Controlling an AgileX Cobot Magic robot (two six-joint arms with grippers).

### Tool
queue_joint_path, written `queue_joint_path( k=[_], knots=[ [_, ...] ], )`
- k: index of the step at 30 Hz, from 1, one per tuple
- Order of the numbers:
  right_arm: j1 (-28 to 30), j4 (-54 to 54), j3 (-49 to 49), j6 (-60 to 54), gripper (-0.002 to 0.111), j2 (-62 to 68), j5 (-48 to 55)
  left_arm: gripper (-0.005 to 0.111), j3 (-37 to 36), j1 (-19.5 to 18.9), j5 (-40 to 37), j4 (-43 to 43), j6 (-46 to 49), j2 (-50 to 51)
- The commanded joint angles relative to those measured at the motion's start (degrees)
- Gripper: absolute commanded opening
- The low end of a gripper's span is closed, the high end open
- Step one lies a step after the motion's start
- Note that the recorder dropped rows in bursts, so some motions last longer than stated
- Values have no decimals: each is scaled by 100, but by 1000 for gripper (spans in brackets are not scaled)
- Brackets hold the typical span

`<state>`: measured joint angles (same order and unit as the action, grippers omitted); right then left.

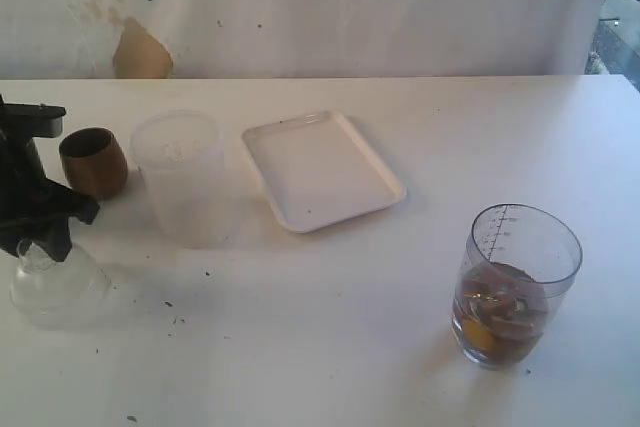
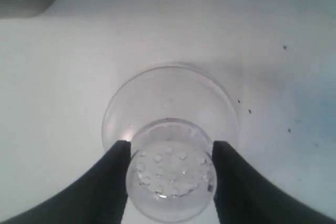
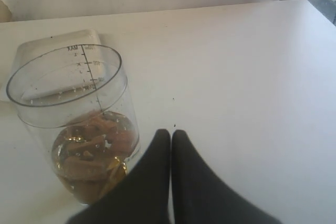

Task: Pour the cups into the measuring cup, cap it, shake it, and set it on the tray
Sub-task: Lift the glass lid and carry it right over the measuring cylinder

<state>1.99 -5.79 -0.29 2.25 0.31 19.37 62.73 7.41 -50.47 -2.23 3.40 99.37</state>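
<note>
White table (image 1: 330, 347) — stained wall (image 1: 400, 7) behind

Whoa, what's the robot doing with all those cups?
It's making a mix. The measuring cup already has brownish liquid and bits inside, and no lid on it yet. The left claw straddles the top of a clear lid that sits on the table; it has already closed on it. The right claw is shut, holding nothing, beside the measuring cup. The wooden cup, a frosted tub and the white tray sit further back.
</note>
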Motion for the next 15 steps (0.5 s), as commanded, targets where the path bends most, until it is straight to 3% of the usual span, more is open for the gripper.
queue_joint_path(
  k=[1,5,7,10,15],
  knots=[
    [-26,11,29,-3,0,-31,-12,0,621,29,-1004,30,178,-363],
    [-26,11,29,-3,0,-31,-12,0,1065,167,-1460,18,233,-834],
    [-26,11,29,-3,0,-31,-12,0,1571,491,-1949,-11,302,-1072],
    [-26,11,29,-3,0,-31,-12,0,2097,898,-1949,-11,207,-1137],
    [-26,11,29,-3,0,-31,-12,0,3020,2255,-1949,-146,-340,-1154]
  ],
)
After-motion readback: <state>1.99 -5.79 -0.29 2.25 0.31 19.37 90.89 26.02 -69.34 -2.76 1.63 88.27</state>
